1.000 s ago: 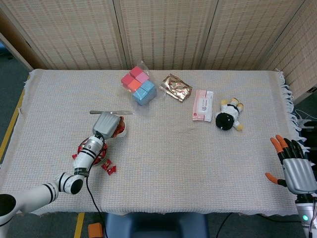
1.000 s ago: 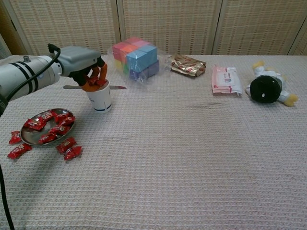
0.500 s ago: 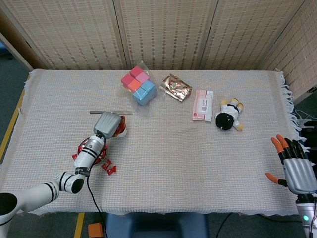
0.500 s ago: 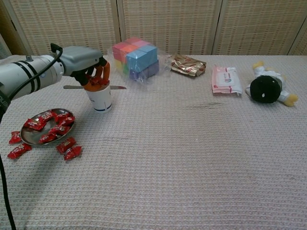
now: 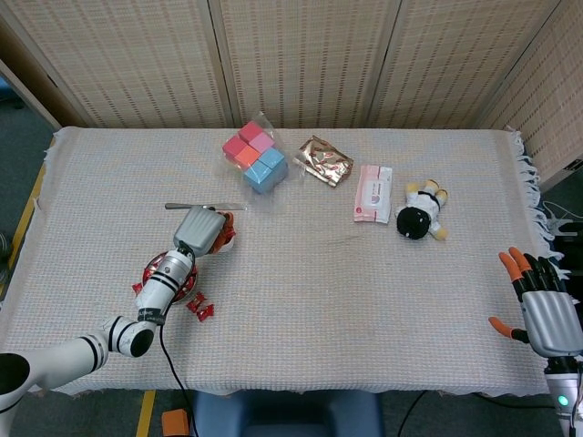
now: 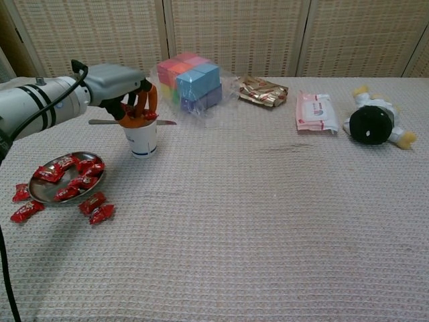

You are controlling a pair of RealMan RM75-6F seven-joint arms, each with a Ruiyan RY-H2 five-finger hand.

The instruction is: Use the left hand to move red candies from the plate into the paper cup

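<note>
Chest view: the left robot hand [image 6: 137, 104] has spread its fingers above the paper cup [image 6: 141, 138], red candy still visible at the fingertips; plate [image 6: 40, 194] at seven o'clock.

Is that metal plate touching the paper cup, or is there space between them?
Apart. The chest view shows bare cloth between the plate and the paper cup.

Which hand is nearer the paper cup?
Left. The left hand sits right over the paper cup, fingers at its rim; the right hand is far off at the table's opposite edge.
</note>
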